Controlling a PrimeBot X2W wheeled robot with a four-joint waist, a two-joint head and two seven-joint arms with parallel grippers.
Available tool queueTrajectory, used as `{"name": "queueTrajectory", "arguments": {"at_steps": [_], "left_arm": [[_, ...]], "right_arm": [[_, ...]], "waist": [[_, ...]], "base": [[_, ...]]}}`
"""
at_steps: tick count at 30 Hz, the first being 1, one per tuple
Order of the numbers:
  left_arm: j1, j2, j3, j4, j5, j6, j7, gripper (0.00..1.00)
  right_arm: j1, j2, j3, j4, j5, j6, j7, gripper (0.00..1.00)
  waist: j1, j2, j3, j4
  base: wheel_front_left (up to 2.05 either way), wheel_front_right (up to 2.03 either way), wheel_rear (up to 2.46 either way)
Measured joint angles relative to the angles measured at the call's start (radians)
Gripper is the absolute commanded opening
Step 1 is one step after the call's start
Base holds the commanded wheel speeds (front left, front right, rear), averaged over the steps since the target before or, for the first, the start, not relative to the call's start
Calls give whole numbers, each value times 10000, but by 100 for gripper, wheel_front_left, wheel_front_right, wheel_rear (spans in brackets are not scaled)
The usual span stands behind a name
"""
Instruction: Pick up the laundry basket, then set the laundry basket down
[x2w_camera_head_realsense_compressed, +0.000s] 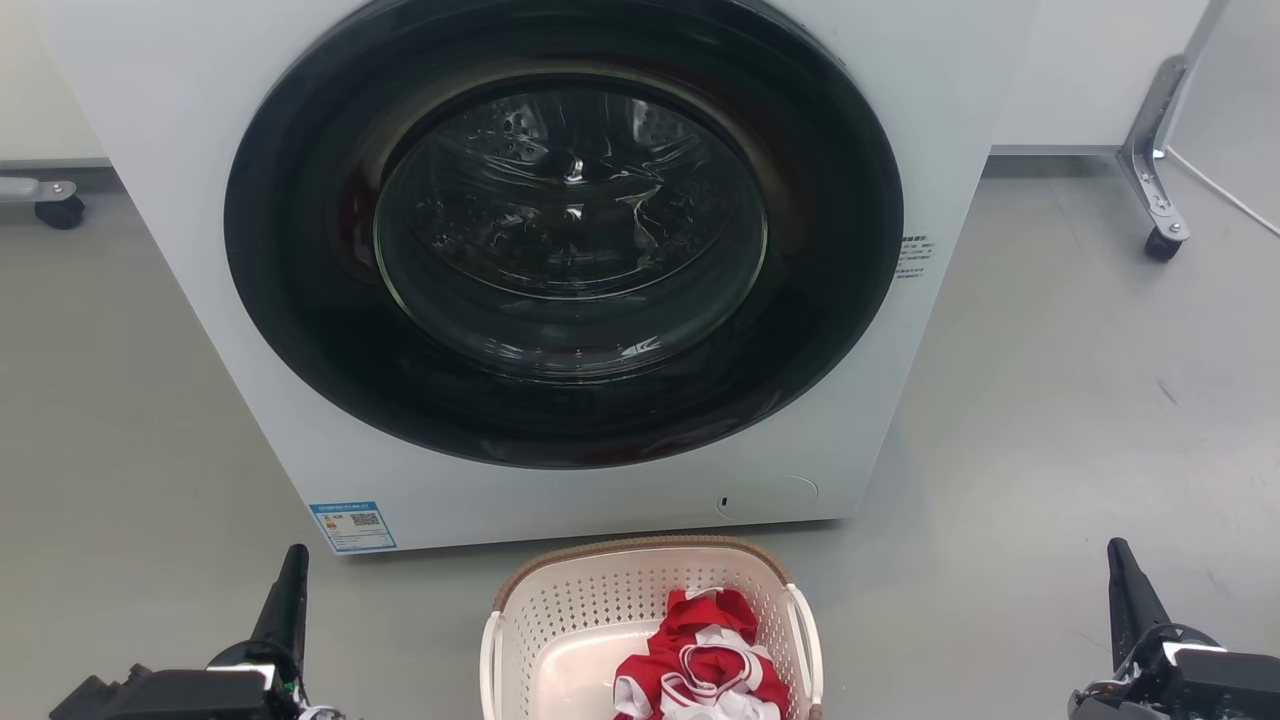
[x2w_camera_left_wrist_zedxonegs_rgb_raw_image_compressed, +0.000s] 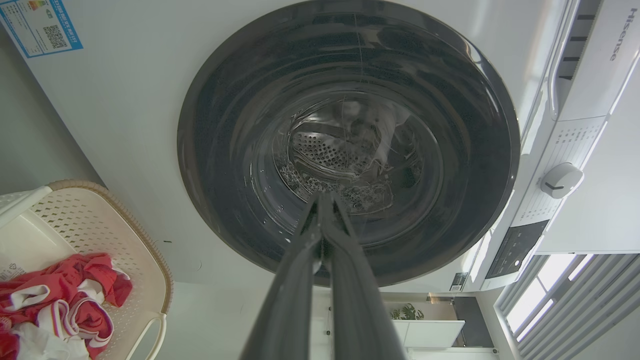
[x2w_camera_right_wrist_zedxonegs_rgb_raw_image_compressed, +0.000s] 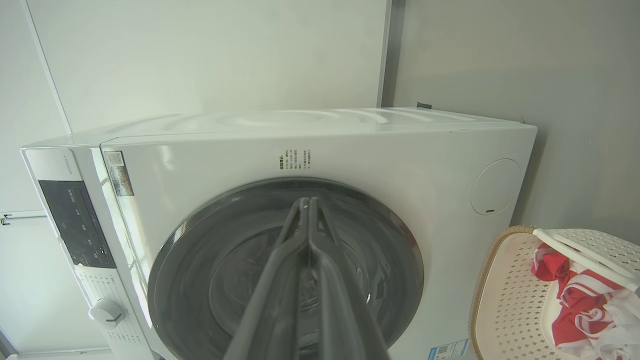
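The laundry basket, cream-white and perforated with a brown woven-look rim and white side handles, stands on the grey floor just in front of the washer, at the bottom centre of the head view. Red and white clothes lie in it. The basket also sits at the lower left of the left wrist view and the basket at the lower right of the right wrist view. My left gripper is well to its left, shut and holding nothing. My right gripper is far off to its right, also shut and holding nothing.
A white front-loading washer with a dark round door, closed, fills the middle. A wheeled stand leg is at the back right and a caster at the back left. Open grey floor lies on both sides.
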Motion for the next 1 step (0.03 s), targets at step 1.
{"name": "queueTrajectory", "arguments": {"at_steps": [1], "left_arm": [[0, 0, 0, 0, 0, 0, 2, 0]], "right_arm": [[0, 0, 0, -2, 0, 0, 0, 0]], "waist": [[0, 0, 0, 0]], "base": [[0, 0, 0]]}}
